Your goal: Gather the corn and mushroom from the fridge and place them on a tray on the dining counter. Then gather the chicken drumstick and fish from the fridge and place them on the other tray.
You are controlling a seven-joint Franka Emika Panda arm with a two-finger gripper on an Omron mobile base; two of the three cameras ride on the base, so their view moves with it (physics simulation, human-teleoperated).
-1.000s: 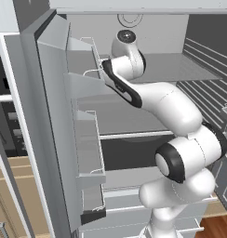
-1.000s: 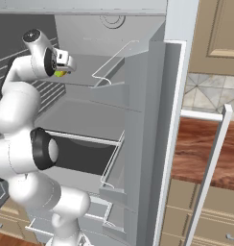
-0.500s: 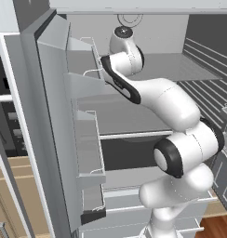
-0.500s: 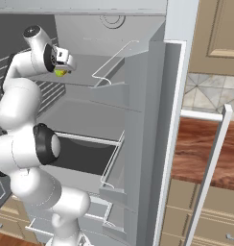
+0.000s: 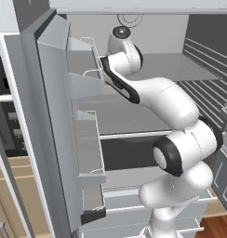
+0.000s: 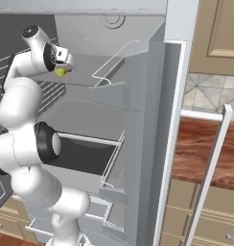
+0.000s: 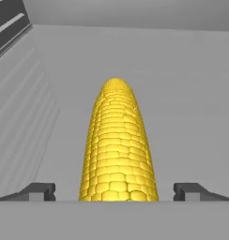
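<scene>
A yellow corn cob lies lengthwise on the grey upper fridge shelf, pointing away from the hand. My gripper is open and straddles the cob's near end, with one fingertip on each side and a clear gap to the kernels. In the right base view a sliver of the corn shows just under the hand, high inside the fridge. In the left base view the wrist reaches over the same shelf. The mushroom, chicken drumstick, fish and trays are out of view.
The open left fridge door with its bins stands close beside the arm. The right door with wire racks is open too. Wire shelves line the right inner side. A wooden counter lies beyond the right door.
The hand has edged slightly further in over the upper shelf toward the corn. The jaws have stayed open.
</scene>
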